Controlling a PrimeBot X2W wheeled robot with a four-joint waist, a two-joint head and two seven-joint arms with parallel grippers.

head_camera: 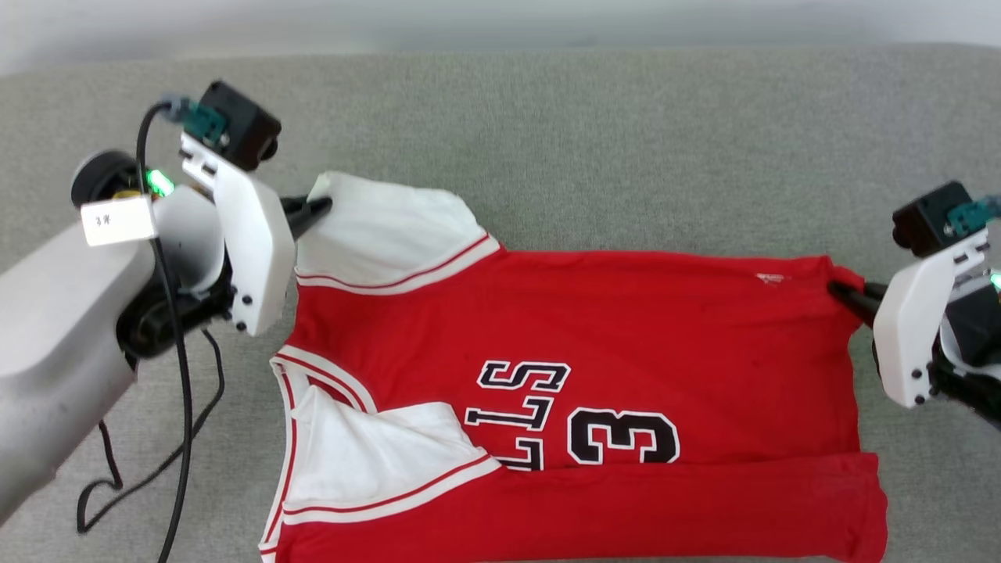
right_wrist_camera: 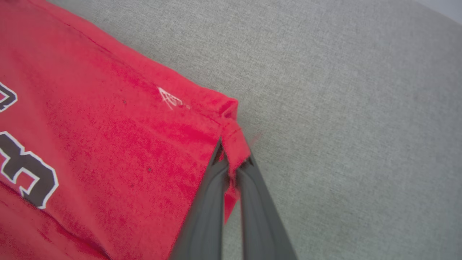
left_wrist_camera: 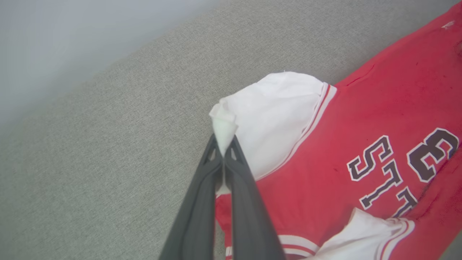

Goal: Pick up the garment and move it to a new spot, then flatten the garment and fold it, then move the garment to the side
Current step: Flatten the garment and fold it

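2 closed claws hold 1 soft, red jersey-style T-shirt (head_camera: 626,336) with white short sleeves, black white-outlined letters and a number 3. It lies spread across a grey woven fabric surface (head_camera: 547,117), collar toward the robot's left and hem toward its right. Its near long edge (head_camera: 665,500) is turned over toward the middle and covers part of the lettering.

The knit looks light and limp. It will probably sag between 2 grips, crease easily and bunch if dragged over the textured cover, though it should not slip or tear. The best holds are likely the doubled, stitched places: sleeve ends and hem corners.

The left gripper (head_camera: 317,209) reaches in from the left on a pale forearm (head_camera: 55,328). Its fingers are raised and point inward, pressed together on the tip of the far white sleeve (head_camera: 391,227). The right gripper (head_camera: 848,293) comes in from the right edge, fingers pointing the opposite way, pinched on the far hem corner (head_camera: 837,274). The wrist views show cloth puckered between each pair of fingers.
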